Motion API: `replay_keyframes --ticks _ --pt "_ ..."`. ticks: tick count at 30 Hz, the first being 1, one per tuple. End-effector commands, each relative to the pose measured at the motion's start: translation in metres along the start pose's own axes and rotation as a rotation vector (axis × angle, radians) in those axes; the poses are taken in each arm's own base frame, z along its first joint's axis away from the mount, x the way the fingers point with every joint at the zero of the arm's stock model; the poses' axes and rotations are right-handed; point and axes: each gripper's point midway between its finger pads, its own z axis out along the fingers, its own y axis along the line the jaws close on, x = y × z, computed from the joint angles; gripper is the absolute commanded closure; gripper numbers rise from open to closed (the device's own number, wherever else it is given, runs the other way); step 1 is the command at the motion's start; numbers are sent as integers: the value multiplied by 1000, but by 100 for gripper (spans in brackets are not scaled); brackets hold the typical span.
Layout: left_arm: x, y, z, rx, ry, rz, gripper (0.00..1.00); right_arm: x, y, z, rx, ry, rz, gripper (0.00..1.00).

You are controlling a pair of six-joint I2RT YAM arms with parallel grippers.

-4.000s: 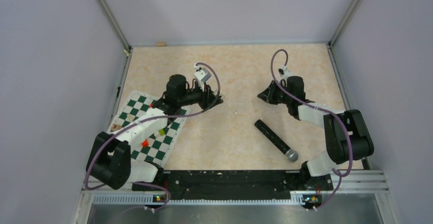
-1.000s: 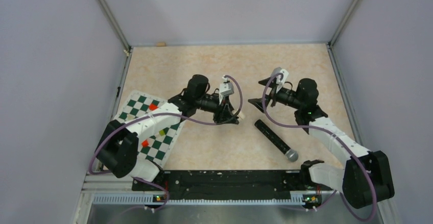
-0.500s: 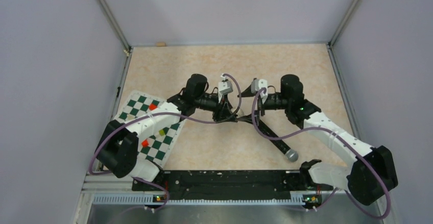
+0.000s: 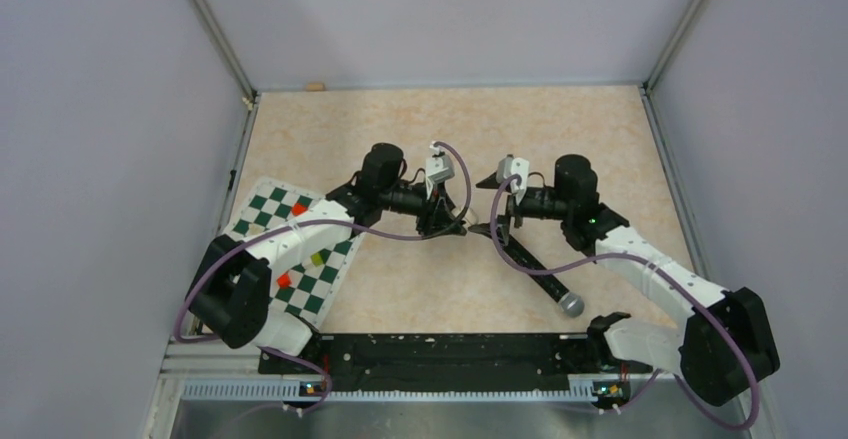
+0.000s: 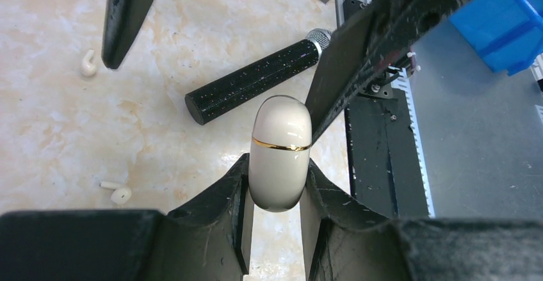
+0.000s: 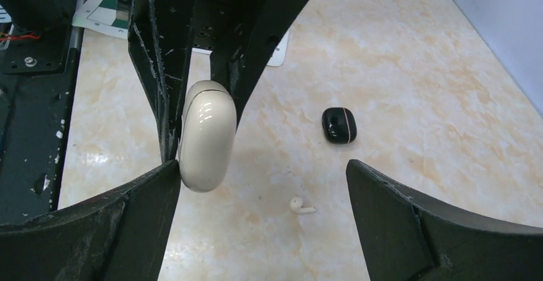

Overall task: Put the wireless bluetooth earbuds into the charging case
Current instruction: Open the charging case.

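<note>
My left gripper (image 5: pixel 276 164) is shut on a white charging case (image 5: pixel 280 134) with a gold seam, its lid closed, held above the table. My right gripper (image 6: pixel 261 166) stands open facing it. The case (image 6: pixel 206 134) sits between the right fingers, close against one fingertip (image 6: pixel 153 185). In the top view both grippers meet mid-table, left (image 4: pixel 452 225) and right (image 4: pixel 492 225). Two white earbuds (image 5: pixel 88 63) (image 5: pixel 116 193) lie loose on the table. The right wrist view shows one earbud (image 6: pixel 299 205) and a small glossy black pod (image 6: pixel 339 125).
A black microphone (image 4: pixel 535 269) lies diagonally just below the grippers. A green-and-white chessboard (image 4: pixel 262 221) with coloured blocks lies at the left. Metal rails and a blue bin (image 5: pixel 506 18) sit at the near edge. Walls enclose the table.
The right arm has swung left until its open fingers flank the case in the left gripper. The left gripper has moved toward mid-table, still gripping the case.
</note>
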Motion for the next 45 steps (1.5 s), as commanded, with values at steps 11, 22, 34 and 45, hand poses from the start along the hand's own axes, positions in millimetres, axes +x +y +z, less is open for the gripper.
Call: replay_keyframes --ticks 11,22,34,45 --pt "3 -7 3 45 9 41 100 -25 -41 -22 168 -81 -28 4" --pt "3 -9 3 44 12 47 100 -29 -53 -28 230 -88 -15 4" --pt "4 -9 4 48 14 41 100 -37 -38 -28 158 -113 -30 4" --pt "6 -5 4 40 29 47 100 -57 -19 -30 51 -145 -56 2"
